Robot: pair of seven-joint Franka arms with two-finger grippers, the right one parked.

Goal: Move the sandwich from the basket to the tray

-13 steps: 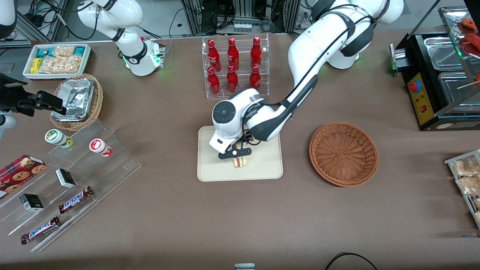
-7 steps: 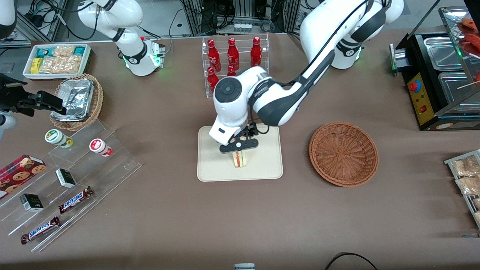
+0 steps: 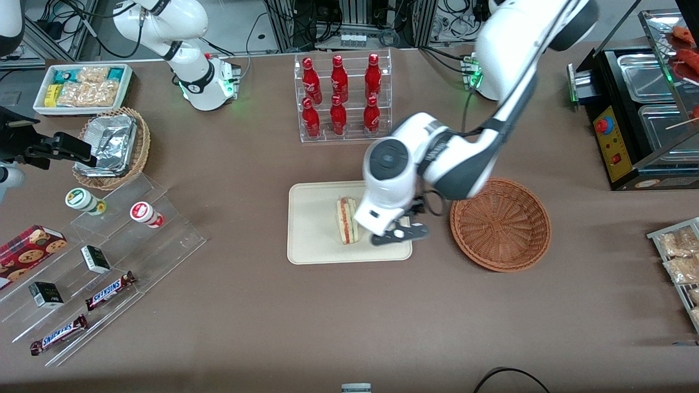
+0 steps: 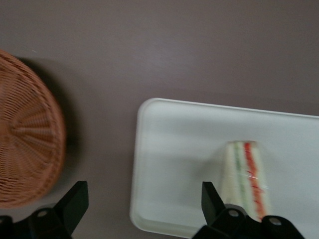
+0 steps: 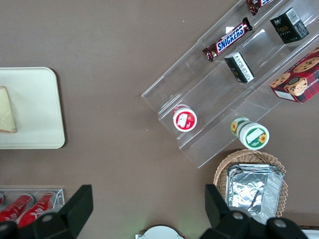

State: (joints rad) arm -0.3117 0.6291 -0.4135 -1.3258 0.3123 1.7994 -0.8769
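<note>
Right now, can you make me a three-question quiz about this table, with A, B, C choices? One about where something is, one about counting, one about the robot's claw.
1. Where is the sandwich?
A. in the basket
B. on the tray
C. on the bare table

2. How many red bottles stand in the clear rack?
A. four
B. six
C. nine

3. What is the gripper doing?
A. open, holding nothing
B. shut on the sandwich
C. shut on a bottle

Answers:
1 B, the sandwich lies on the tray, and the basket holds nothing.
2 B, the bottles stand in two rows of three.
3 A, in the wrist view its fingers stand wide apart above the tray's edge, with the sandwich lying free beside them.
</note>
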